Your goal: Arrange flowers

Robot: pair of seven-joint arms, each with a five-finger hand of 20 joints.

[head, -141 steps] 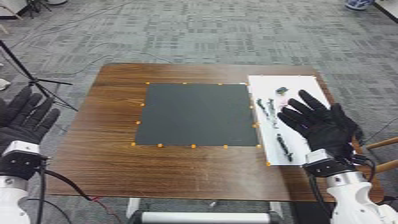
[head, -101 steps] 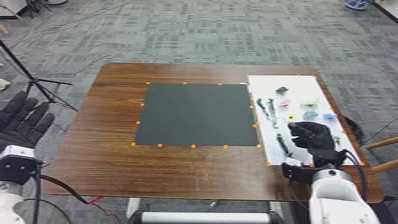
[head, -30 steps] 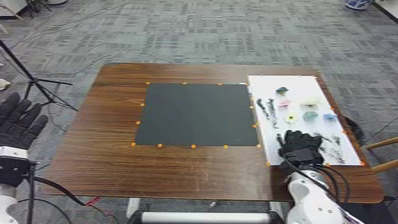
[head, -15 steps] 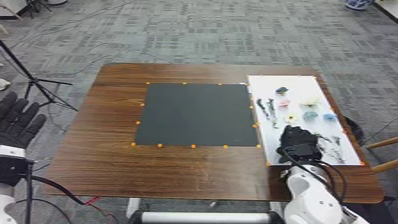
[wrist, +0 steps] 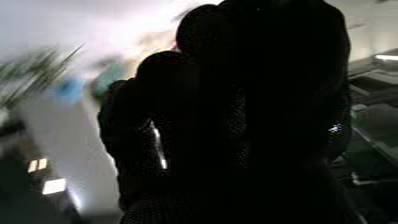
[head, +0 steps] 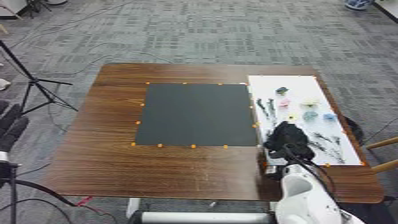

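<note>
Flowers [head: 310, 116] on sheet [head: 298, 82], right of mat [head: 195, 115], on table [head: 178, 172].

Room over black mat [head: 195, 115]; flowers [head: 310, 116] beyond right hand [head: 289, 137], dark sprigs [head: 324, 141] to its right, in way.

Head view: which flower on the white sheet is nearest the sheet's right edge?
The light blue one, just right of the blue-green one. The other flowers all sit farther left on the sheet.

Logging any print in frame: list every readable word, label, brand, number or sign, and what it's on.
None readable.
Black mat: no text made out.
White sheet: none made out.
Right hand: no marking made out on the glove.
</note>
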